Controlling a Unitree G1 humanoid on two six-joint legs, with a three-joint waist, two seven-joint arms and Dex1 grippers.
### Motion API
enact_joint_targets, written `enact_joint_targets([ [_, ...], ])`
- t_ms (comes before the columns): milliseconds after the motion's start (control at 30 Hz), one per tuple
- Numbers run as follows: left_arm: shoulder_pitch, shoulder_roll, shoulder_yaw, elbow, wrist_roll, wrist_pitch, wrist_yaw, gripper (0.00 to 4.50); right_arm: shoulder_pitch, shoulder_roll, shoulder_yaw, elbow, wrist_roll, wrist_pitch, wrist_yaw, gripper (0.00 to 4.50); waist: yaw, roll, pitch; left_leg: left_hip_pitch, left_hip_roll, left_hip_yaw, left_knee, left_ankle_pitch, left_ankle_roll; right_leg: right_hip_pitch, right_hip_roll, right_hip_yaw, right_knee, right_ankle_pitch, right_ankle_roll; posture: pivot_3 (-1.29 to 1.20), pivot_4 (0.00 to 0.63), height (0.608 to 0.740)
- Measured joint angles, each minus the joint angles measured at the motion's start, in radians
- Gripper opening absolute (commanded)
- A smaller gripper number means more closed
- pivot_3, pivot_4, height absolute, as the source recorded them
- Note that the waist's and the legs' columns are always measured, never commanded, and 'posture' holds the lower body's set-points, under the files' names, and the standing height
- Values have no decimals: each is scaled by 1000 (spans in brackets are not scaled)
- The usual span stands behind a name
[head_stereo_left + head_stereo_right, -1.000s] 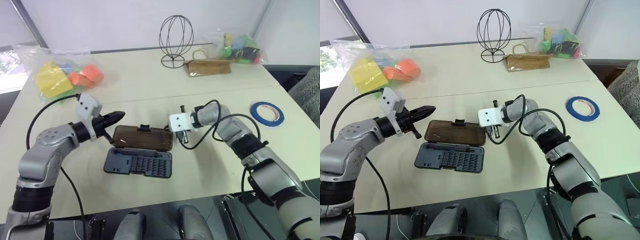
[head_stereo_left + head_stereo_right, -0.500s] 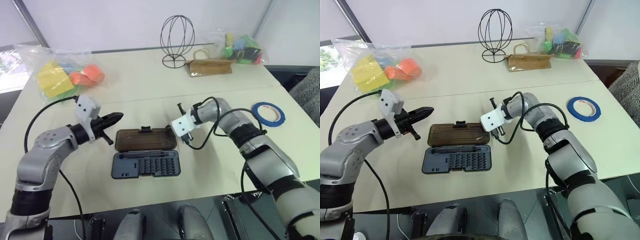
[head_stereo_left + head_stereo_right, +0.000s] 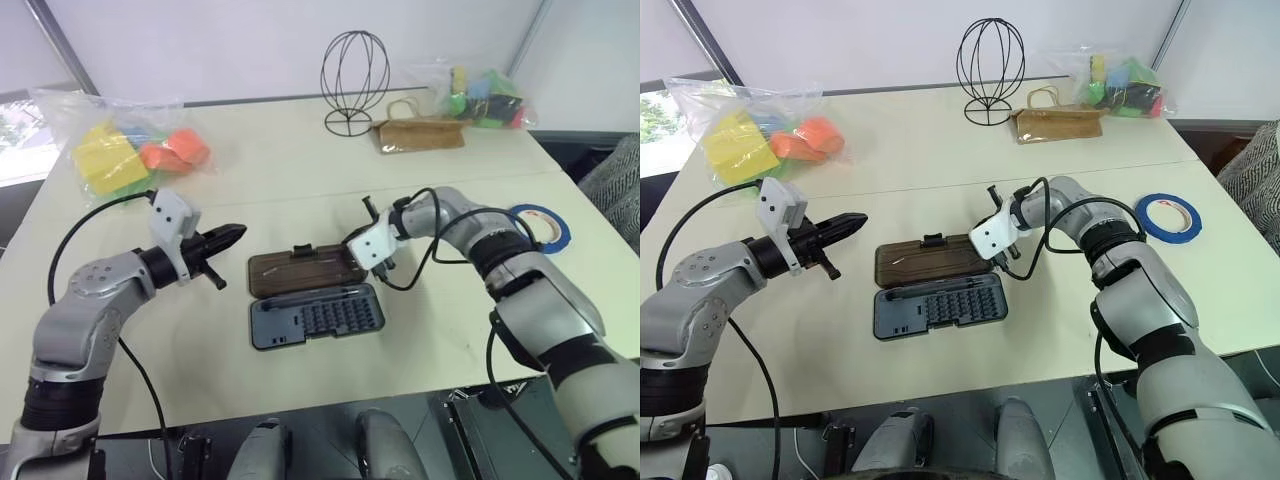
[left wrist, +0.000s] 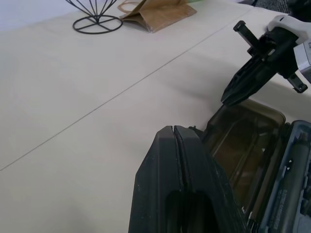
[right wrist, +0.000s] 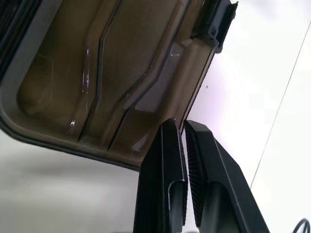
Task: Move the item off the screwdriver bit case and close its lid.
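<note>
While the roll of blue tape (image 3: 1167,217) lies flat on the table (image 3: 940,150) well to the right of the screwdriver bit case (image 3: 940,305), the case sits open near the table's front middle, its grey-blue bit tray facing up and its lid (image 3: 932,261) spread out behind it toward the black wire sphere stand (image 3: 988,68). With its fingers closed on the lid's rim, the right gripper (image 5: 179,127) points down at the lid's right-hand edge, its tips at that edge. Left of the case and clear of it, the left gripper (image 3: 856,219) hangs level with its fingers pressed together and empty, pointing toward the lid.
</note>
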Motion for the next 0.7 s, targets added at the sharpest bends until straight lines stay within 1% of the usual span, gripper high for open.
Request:
enact_joint_targets([
  [167,-11,-1,0,2,2,0,-1,0,1,0,-16,-1,21,29,46,86,1,0,0,0,0,0,0,0,0,0,0,0,0,0,0,0,150,740],
  [400,-17,-2,-1,5,3,-12,-1,0,21,-21,-67,-41,95,133,203,86,4,0,0,0,0,-2,0,0,0,1,0,0,0,0,0,0,150,740],
  [700,-20,-3,-1,20,4,-15,-2,0,66,-30,-108,-115,131,214,244,86,3,0,0,0,-1,-2,0,0,0,1,0,0,0,0,0,0,150,740],
])
